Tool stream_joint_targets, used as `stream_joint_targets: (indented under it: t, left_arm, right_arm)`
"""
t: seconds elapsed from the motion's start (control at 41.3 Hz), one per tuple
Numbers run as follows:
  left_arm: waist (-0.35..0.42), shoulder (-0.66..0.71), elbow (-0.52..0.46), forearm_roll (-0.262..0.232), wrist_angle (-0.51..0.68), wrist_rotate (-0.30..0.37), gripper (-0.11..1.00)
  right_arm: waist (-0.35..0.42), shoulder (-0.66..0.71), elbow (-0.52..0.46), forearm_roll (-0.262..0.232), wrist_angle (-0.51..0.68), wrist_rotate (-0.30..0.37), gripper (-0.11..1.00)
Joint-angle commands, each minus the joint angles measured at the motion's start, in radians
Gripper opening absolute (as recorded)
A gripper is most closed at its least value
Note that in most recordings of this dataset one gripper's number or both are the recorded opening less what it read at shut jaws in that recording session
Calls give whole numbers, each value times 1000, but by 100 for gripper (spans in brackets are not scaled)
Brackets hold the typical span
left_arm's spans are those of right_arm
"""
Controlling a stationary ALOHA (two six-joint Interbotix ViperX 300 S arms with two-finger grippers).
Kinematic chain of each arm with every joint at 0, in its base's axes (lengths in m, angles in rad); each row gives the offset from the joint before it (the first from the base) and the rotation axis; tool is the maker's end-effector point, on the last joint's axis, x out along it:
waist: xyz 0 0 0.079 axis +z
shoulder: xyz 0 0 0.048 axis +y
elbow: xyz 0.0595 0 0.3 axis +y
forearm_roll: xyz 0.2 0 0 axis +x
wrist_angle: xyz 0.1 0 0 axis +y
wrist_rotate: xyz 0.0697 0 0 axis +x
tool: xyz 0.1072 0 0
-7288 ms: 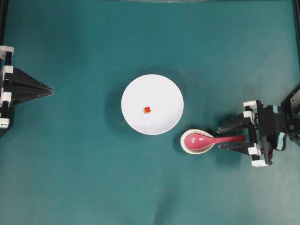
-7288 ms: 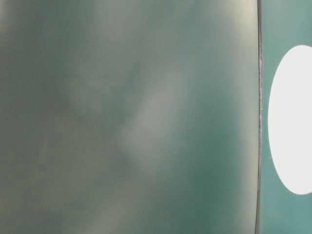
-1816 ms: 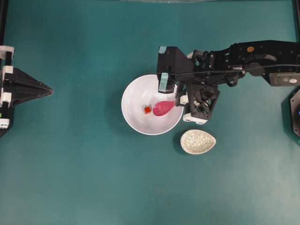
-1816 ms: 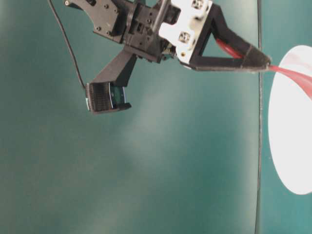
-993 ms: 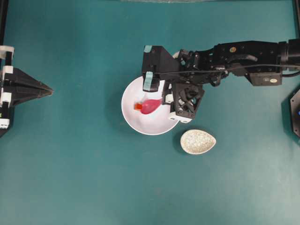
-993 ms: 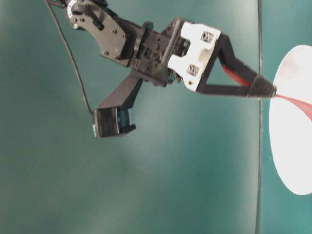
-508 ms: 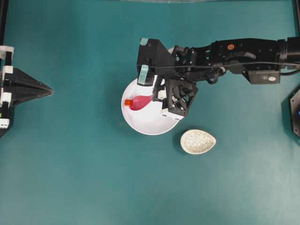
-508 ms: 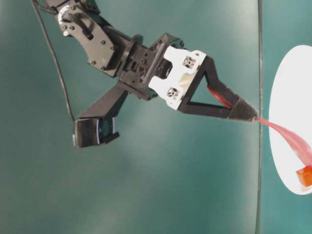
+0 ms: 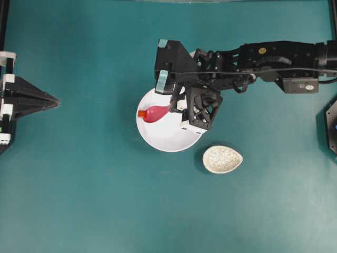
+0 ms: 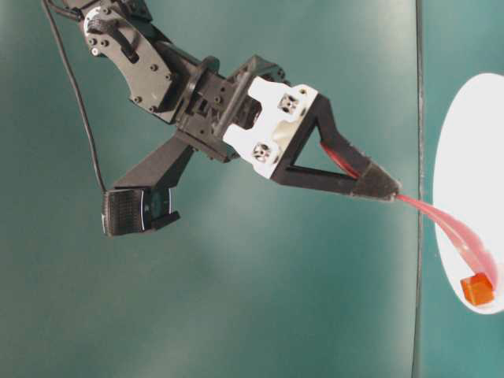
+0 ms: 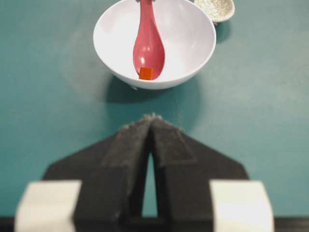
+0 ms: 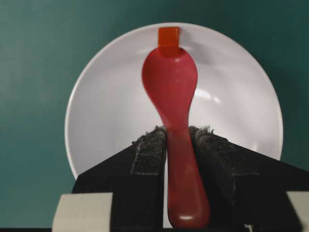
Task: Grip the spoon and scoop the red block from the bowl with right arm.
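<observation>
Your right gripper [image 12: 177, 140] has its jaws clamped on the handle of the pink spoon [image 9: 155, 113], angling it down so its tip can push the red block [image 9: 142, 113] against the far wall of the white bowl [image 9: 171, 139]. The block sits at the spoon's tip, seemingly not yet scooped. The speckled dish [image 9: 222, 159] on the bench is empty, and your left gripper [image 11: 150, 126] rests idle, jaws together.

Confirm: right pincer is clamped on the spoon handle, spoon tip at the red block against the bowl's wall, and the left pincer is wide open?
Not quite. The left pincer is shut, its tips together in the left wrist view. The rest holds: the right pincer clamps the spoon by its handle, tip at the red block against the bowl wall.
</observation>
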Motion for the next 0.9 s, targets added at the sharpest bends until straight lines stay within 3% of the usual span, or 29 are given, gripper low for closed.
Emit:
stream_joint_targets:
  t: [0.0, 0.872]
  left_arm:
    - [2, 5, -12, 0, -9, 2, 0]
    - [3, 3, -12, 0, -11, 0, 0]
  right_arm:
    - [-2, -35, -15, 5, -15, 3, 25]
    - [-2, -52, 11, 6, -43, 5, 25]
